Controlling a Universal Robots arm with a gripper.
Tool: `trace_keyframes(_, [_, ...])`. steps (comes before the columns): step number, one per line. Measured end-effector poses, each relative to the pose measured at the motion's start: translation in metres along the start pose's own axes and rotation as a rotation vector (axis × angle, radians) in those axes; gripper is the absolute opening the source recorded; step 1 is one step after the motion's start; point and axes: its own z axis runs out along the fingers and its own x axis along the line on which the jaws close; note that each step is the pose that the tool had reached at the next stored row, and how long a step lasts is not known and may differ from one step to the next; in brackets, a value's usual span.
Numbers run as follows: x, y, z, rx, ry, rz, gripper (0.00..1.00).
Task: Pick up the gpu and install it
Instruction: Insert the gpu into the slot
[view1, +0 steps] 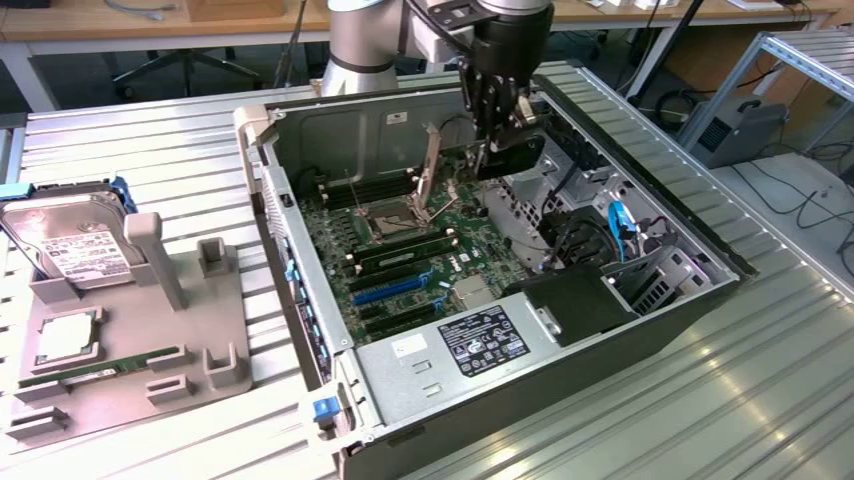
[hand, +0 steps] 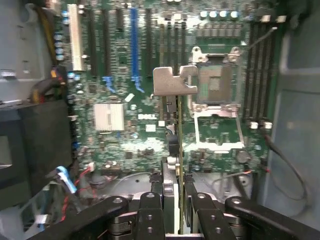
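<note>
One black two-finger gripper (hand: 176, 200), clamped on the thin green, dark-faced gpu card (view1: 515, 158), hanging over the green motherboard (hand: 125, 145) inside the open tower case (view1: 267, 200). Wrist view has the card edge-on, face hidden.

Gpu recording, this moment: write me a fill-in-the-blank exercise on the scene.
1. The gripper is ___ on the gpu.
2. The gpu hangs over the open case, not yet in a ___.
3. One long motherboard slot is coloured ___.
4. The hard drive sits on the grey holder at the exterior view's ___.
Missing words: shut; slot; blue; left.
</note>
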Motion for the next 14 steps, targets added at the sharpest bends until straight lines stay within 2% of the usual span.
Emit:
trace_keyframes(1, [0.0000, 0.0001, 0.0000, -0.0001, -0.0164, 0.004, 0.27])
trace_keyframes(2, [0.0000, 0.0001, 0.0000, -0.0001, -0.0274, 0.008, 0.27])
trace_keyframes(3, [0.0000, 0.0002, 0.0001, 0.0001, -0.0316, 0.011, 0.27])
trace_keyframes(6, [0.0000, 0.0001, 0.0001, 0.0001, -0.0322, 0.014, 0.27])
trace_keyframes(7, [0.0000, 0.0001, 0.0001, 0.0003, -0.0309, 0.023, 0.27])
trace_keyframes(8, [0.0000, 0.0002, 0.0002, 0.0012, -0.0244, 0.065, 0.27])
trace_keyframes(9, [0.0000, 0.0002, 0.0003, 0.0015, -0.0214, 0.084, 0.27])
trace_keyframes(14, [0.0000, 0.0003, 0.0004, 0.0018, -0.0193, 0.088, 0.27])
